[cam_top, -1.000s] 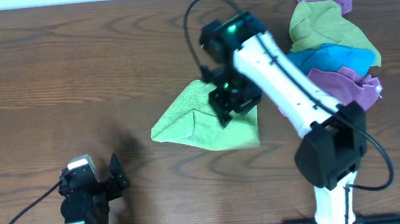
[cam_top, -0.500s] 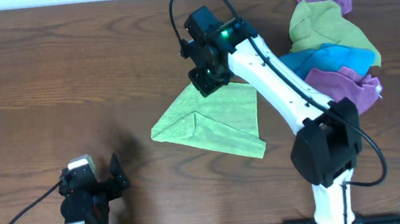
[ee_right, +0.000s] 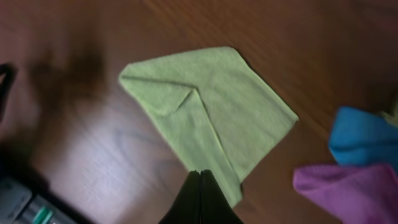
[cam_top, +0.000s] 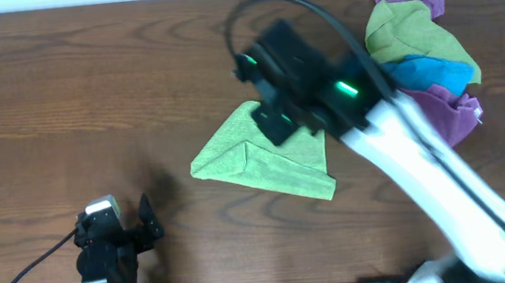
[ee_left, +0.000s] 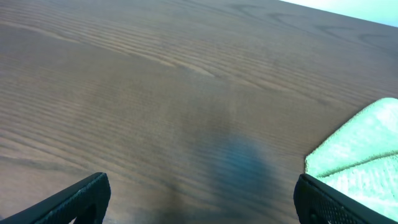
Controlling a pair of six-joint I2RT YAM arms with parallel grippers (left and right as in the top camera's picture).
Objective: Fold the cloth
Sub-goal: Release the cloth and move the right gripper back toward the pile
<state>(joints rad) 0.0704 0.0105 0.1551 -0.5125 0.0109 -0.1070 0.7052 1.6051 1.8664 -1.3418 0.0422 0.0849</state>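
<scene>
Overhead: right gripper [cam_top: 276, 121] is motion-blurred over the upper edge of the light green microfibre cloth [cam_top: 268, 158], mid-frame on the brown wooden table [cam_top: 90, 92]. Left gripper [cam_top: 145, 224] sits lower left, well apart from the cloth.
Left wrist: fingers spread wide, holding nothing. Cloth corner shows at the right edge.
Right wrist: fingers pressed together, nothing between them, above the cloth. The cloth lies flat, kite-shaped, one flap folded over. Blue cloth [ee_right: 364, 140] and purple cloth [ee_right: 336, 186] are lower right.

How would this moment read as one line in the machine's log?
green cloth: folded, on table | right hand: shut, empty, above cloth | left hand: open, apart from cloth | cloth pile: back right
</scene>
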